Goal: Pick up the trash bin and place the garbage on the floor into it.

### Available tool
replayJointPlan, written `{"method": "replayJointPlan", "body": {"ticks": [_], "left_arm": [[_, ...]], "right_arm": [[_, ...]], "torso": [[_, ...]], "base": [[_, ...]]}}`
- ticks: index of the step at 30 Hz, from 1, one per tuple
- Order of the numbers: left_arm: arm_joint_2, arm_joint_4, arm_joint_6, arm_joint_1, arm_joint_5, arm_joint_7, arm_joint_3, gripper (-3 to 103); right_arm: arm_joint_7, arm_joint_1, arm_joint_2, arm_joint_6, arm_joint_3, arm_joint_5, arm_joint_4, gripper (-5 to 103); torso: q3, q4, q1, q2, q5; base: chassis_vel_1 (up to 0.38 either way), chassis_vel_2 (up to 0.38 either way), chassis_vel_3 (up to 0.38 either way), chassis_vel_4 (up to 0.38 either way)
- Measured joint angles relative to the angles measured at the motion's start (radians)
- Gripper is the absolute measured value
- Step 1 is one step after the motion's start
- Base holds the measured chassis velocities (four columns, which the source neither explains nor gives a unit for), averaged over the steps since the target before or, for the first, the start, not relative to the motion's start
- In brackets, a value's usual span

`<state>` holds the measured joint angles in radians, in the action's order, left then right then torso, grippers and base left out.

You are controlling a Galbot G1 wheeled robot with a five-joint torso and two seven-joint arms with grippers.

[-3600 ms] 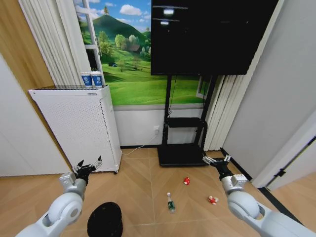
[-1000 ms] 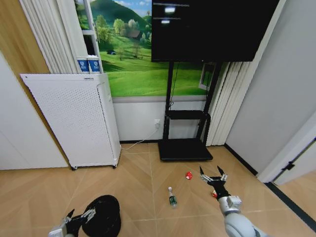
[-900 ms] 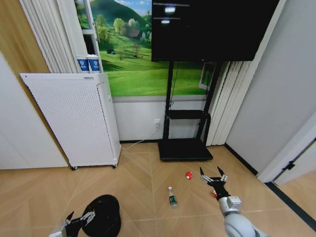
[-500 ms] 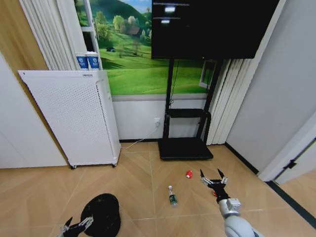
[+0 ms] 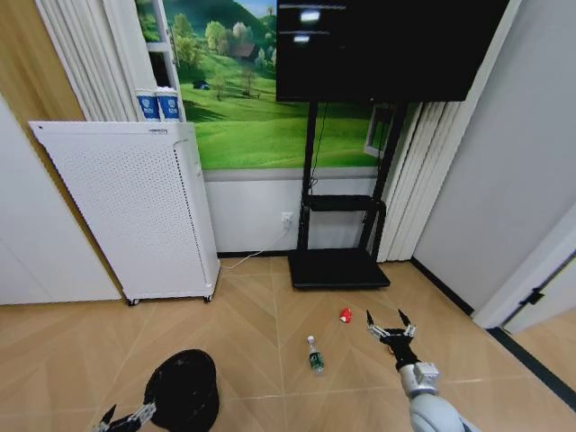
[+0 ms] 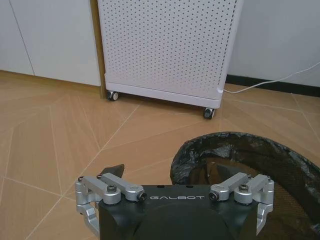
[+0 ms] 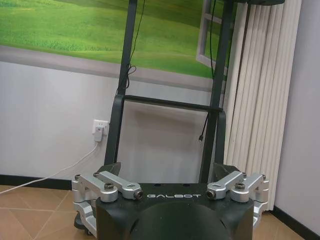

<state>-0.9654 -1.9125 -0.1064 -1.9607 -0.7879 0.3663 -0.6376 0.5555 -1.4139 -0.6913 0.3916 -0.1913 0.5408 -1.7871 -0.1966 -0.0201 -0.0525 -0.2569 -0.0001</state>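
Observation:
The trash bin (image 5: 184, 393) is a small round black bin with a black bag, standing on the wood floor at the lower left. My left gripper (image 5: 122, 418) is low beside it, on its left, open and holding nothing. In the left wrist view the trash bin (image 6: 250, 156) rim lies just ahead of my open left gripper (image 6: 170, 171). The garbage lies mid-floor: a clear bottle (image 5: 314, 356) with a green label and a red piece (image 5: 345, 315). My right gripper (image 5: 389, 328) hovers open just right of them, and the right wrist view shows my open right gripper (image 7: 167, 169).
A white perforated cabinet (image 5: 135, 211) on casters stands against the left wall, with two blue cups (image 5: 157, 103) on top. A black TV stand (image 5: 337, 265) with a large screen sits at the back, its base near the red piece. A white cable (image 5: 247, 264) trails along the wall.
Both arms have come down from their raised pose. The left gripper has sunk further beside the bin, toward the picture's bottom edge. The camera's view has shifted slightly; bin and garbage have not moved.

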Motion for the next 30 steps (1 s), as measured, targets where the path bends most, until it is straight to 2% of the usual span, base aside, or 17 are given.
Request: {"method": "replayJointPlan", "body": {"ticks": [2,15,30], "left_arm": [[-0.004,0.016,-0.006,0.001,-0.005,-0.018,-0.006,100],[0.009,0.072,-0.012,0.057,-0.039,-0.037,-0.016,100],[0.009,0.119,-0.003,0.154,-0.079,-0.055,0.03,100]], "right_arm": [[0.0,-0.012,-0.003,0.002,-0.005,-0.004,0.001,100],[0.008,-0.027,-0.004,0.004,-0.011,-0.002,-0.009,100],[0.014,-0.045,-0.027,0.009,-0.016,0.008,-0.023,100]], "torso": [[0.009,-0.0002,0.004,0.013,0.0],[0.043,0.0,0.017,0.06,0.0001],[0.09,-0.0002,0.032,0.122,0.0001]], "base": [[0.0,0.0,0.0,0.0],[0.0,0.0,0.0,0.0],[0.0,0.0,0.0,0.0]]}}
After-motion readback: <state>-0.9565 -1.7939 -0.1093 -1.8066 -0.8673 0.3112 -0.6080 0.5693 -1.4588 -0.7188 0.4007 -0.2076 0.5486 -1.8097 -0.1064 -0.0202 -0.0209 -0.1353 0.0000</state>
